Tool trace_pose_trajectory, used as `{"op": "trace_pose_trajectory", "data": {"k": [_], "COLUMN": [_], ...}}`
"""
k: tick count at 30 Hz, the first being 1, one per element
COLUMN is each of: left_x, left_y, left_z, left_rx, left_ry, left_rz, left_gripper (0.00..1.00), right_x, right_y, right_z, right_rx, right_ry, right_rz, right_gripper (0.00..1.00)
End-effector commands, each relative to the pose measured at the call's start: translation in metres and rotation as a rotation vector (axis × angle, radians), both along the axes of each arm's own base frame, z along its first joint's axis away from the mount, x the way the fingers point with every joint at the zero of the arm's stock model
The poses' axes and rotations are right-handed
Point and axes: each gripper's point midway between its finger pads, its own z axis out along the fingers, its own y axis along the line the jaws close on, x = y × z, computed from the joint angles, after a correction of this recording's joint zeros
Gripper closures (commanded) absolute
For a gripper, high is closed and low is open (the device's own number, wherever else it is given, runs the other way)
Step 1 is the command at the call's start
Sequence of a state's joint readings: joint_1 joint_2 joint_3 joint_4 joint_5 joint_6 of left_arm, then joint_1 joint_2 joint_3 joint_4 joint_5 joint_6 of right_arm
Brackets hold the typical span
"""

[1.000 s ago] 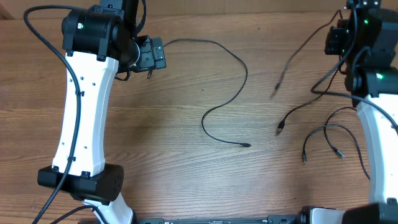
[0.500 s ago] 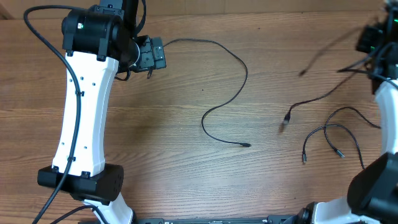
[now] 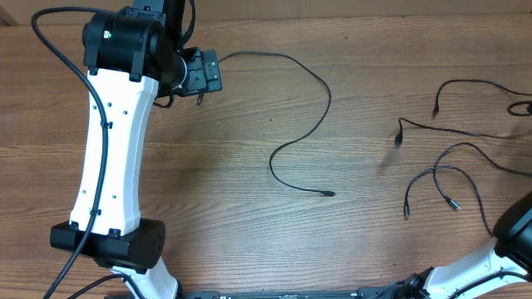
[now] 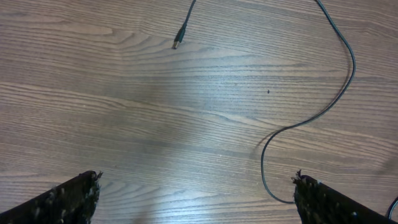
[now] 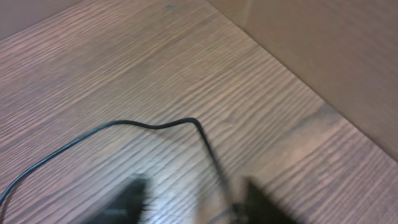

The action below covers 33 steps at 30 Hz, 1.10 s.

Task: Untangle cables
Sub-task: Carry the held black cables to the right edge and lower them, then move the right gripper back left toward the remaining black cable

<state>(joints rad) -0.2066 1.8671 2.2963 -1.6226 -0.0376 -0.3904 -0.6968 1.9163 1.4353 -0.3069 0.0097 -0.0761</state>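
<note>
One cable (image 3: 327, 93) lies alone in the table's middle, curving from my left gripper (image 3: 202, 75) down to a plug at the centre. In the left wrist view its plug (image 4: 177, 42) and curve (image 4: 349, 62) lie ahead of my left gripper (image 4: 196, 180), which is wide open and empty. More cables (image 3: 455, 133) lie in loose loops at the right. The right gripper is outside the overhead view. In the blurred right wrist view my right gripper (image 5: 196, 194) has its fingers apart, and a cable (image 5: 124, 123) runs down between them, close to the right finger (image 5: 264, 200).
The white left arm (image 3: 112, 149) stands over the table's left side. The right arm's base (image 3: 366, 291) shows at the bottom right corner. A pale wall or box face (image 5: 336, 50) rises just beyond the table edge in the right wrist view.
My right arm swung right and out of the overhead view, pulling a cable rightwards. Its jaws went from shut to apart, and the cable ends now lie farther right. The left arm has not moved.
</note>
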Motion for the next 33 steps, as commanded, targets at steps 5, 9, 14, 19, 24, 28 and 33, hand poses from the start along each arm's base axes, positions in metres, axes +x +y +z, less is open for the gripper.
{"op": "trace_pose_trajectory", "data": {"k": [5, 9, 14, 19, 24, 28, 33], "left_x": [0.003, 0.003, 0.003, 0.003, 0.003, 0.003, 0.003], "left_y": [0.002, 0.002, 0.002, 0.002, 0.002, 0.002, 0.002], "left_z": [-0.005, -0.005, -0.005, -0.005, -0.005, -0.005, -0.005], "left_rx": [-0.006, -0.006, -0.006, -0.006, -0.006, -0.006, -0.006], "left_ry": [0.014, 0.014, 0.014, 0.014, 0.014, 0.014, 0.014], "left_rz": [0.013, 0.013, 0.013, 0.013, 0.013, 0.013, 0.013], "left_gripper": [0.00, 0.00, 0.00, 0.00, 0.00, 0.00, 0.00], "right_x": [0.004, 0.020, 0.049, 0.065, 0.083, 0.090, 0.093], "right_y": [-0.007, 0.016, 0.078, 0.138, 0.211, 0.256, 0.303], "right_z": [0.016, 0.024, 0.050, 0.053, 0.040, 0.021, 0.000], "right_rx": [0.044, 0.121, 0.288, 0.404, 0.467, 0.486, 0.517], "right_ry": [-0.093, -0.171, -0.342, -0.359, -0.279, -0.186, -0.103], "right_rz": [-0.003, 0.125, 0.438, 0.609, 0.718, 0.755, 0.811], "right_gripper": [0.00, 0.00, 0.00, 0.00, 0.00, 0.00, 0.00]}}
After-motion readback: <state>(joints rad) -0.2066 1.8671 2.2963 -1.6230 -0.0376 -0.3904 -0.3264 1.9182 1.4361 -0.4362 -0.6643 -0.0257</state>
